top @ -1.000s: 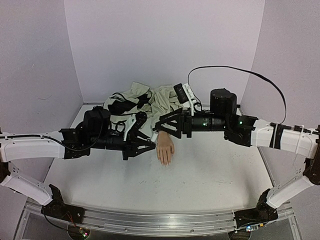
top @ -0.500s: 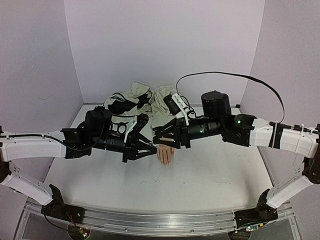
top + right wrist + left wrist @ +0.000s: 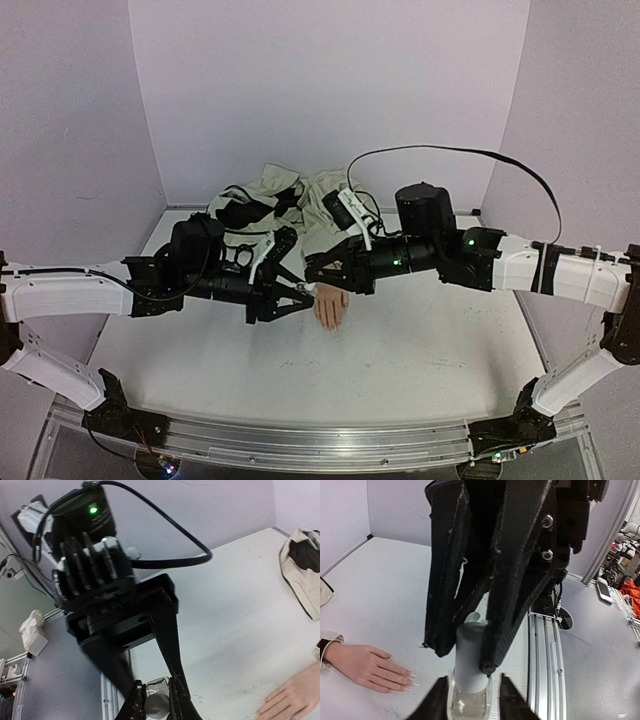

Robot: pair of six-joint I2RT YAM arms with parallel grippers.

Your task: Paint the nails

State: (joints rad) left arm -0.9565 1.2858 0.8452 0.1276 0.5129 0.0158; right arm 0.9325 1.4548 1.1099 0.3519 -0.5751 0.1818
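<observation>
The tiny nails [image 3: 411, 676] tip the fingers of a pale peach mannequin hand [image 3: 330, 305] that lies palm down on the white tabletop [image 3: 420, 350], its wrist running into a cream, dark-cuffed sleeve [image 3: 324, 647]. In the top view the hand's long axis runs from the far side toward the near edge, with the fingertips pointing at the arm bases. The left gripper [image 3: 297, 293] sits just to the left of the hand, and the right gripper [image 3: 318, 280] hangs over the wrist end; the two meet there. In the left wrist view the nails lie low and to the left, apart from both grippers. The left gripper's fingers clasp the body of a small clear glass bottle [image 3: 469, 705], held upright. The right gripper's black fingers come down from above and pinch the bottle's white cylindrical cap [image 3: 470, 672]. What the bottle holds cannot be told. A crumpled cream garment with dark trim [image 3: 275, 200] lies behind the hand.
</observation>
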